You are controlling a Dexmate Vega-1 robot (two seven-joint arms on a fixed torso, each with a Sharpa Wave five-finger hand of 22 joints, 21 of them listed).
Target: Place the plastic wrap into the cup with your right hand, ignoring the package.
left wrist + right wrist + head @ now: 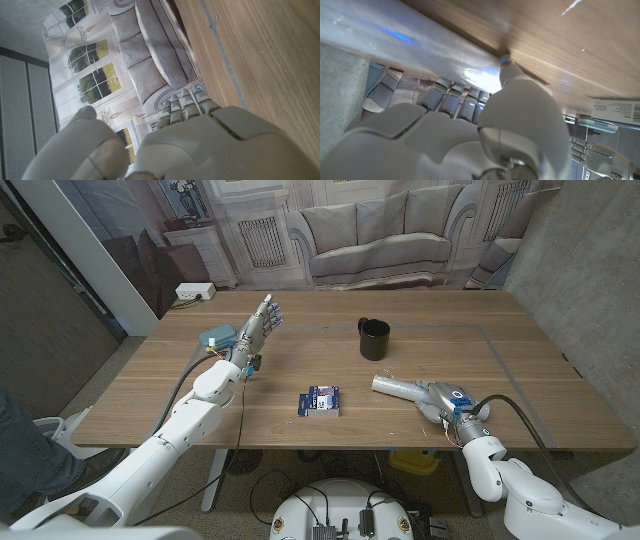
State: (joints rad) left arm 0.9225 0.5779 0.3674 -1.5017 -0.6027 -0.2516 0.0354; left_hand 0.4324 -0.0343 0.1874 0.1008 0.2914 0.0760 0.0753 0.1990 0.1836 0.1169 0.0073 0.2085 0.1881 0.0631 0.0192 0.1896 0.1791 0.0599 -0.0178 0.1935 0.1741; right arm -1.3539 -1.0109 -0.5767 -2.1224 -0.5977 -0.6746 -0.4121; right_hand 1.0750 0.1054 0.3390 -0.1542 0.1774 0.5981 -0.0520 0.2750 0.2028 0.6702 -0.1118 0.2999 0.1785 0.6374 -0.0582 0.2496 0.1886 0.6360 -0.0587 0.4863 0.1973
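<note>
The plastic wrap point(394, 386), a clear shiny roll, lies on the table right of the middle. My right hand point(441, 400) is at the roll's right end. In the right wrist view the roll point(415, 42) runs between the fingers point(451, 102) on one side and the thumb point(520, 95) on the other, and the hand is still closing on it. The black cup point(375, 339) stands upright behind the roll, a short way off. My left hand point(259, 326) is raised at the back left with its fingers apart and holds nothing.
The blue and white package point(321, 401) lies near the front edge, left of the roll, and appears in the right wrist view point(616, 111). A teal object point(216, 337) sits beside my left hand. A white power strip point(193, 292) lies on the table's back left corner.
</note>
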